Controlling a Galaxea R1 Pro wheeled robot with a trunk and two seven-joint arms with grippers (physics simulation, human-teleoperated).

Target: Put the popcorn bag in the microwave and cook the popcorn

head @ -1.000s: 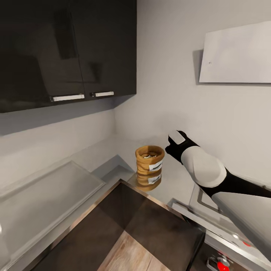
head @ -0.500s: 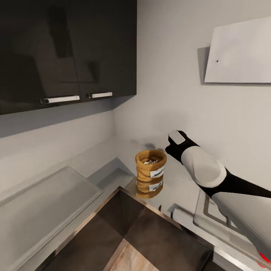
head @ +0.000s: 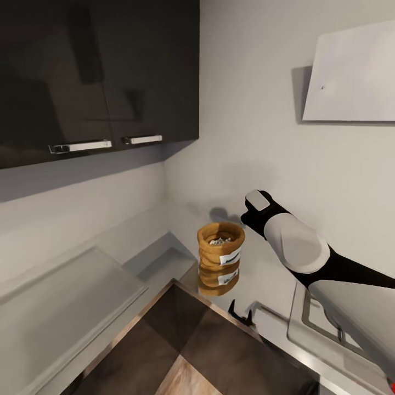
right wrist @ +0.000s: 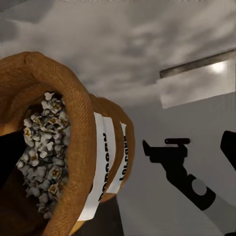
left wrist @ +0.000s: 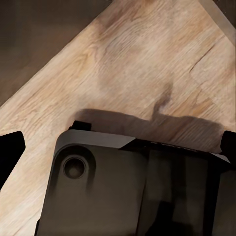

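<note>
R gripper (head: pixel 247 211) sits just beside popcorn bag (head: pixel 220 252) on countertop (head: pixel 164 247), can't tell jaw width; grip below rim, keep upright.

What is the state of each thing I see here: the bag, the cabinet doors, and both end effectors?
bag: upright on the countertop, top open, popcorn showing inside
cabinet doors: shut
right end effector: open, close beside the bag, no grip on it
left end effector: open, holding nothing, over a wooden floor
</note>
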